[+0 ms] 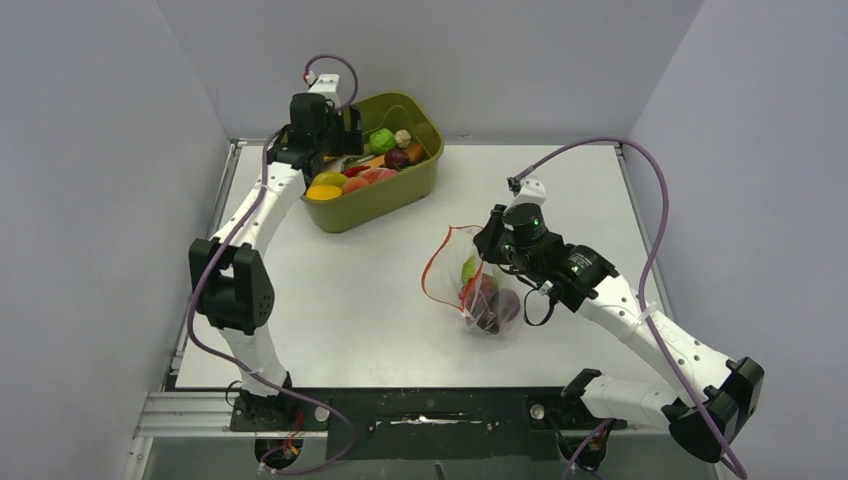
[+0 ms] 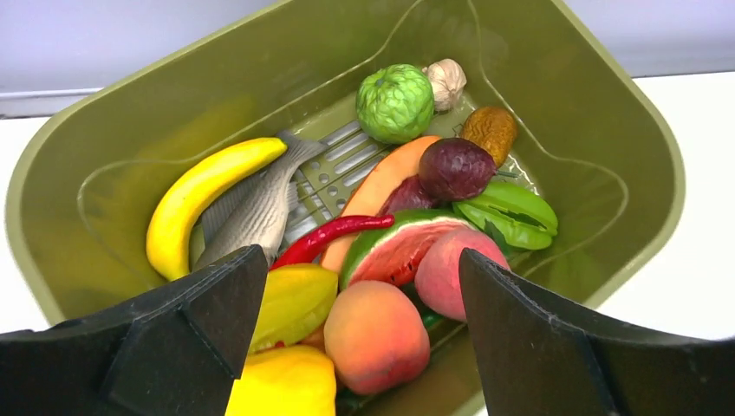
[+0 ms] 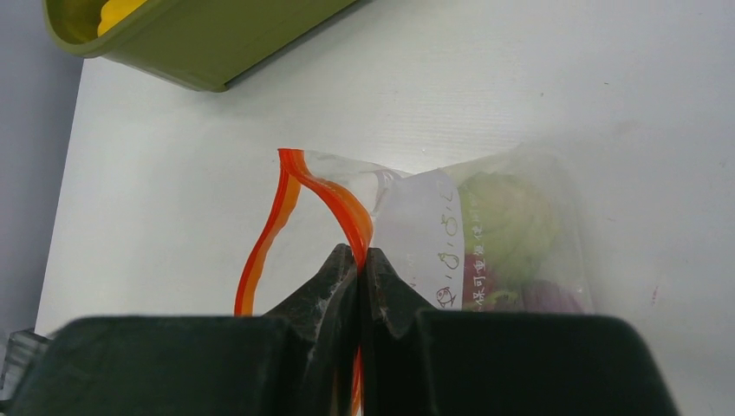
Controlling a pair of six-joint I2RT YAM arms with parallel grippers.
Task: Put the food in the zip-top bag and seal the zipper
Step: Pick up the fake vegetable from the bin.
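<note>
So right gripper [image 3: 357, 256] pinches floppy zip-top bag [image 3: 416, 227] by its zipper [image 3: 327, 196], left gripper [image 2: 362, 262] gapes over light, slick food [image 2: 377, 335], grab mid-body imo.

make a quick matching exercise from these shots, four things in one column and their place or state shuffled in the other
1 banana
2 left gripper
3 right gripper
4 zip-top bag

a shut on the zipper
b on the table, food inside
c open over the tub
d in the tub, beside the fish

Pairs: 1-d, 2-c, 3-a, 4-b
</note>
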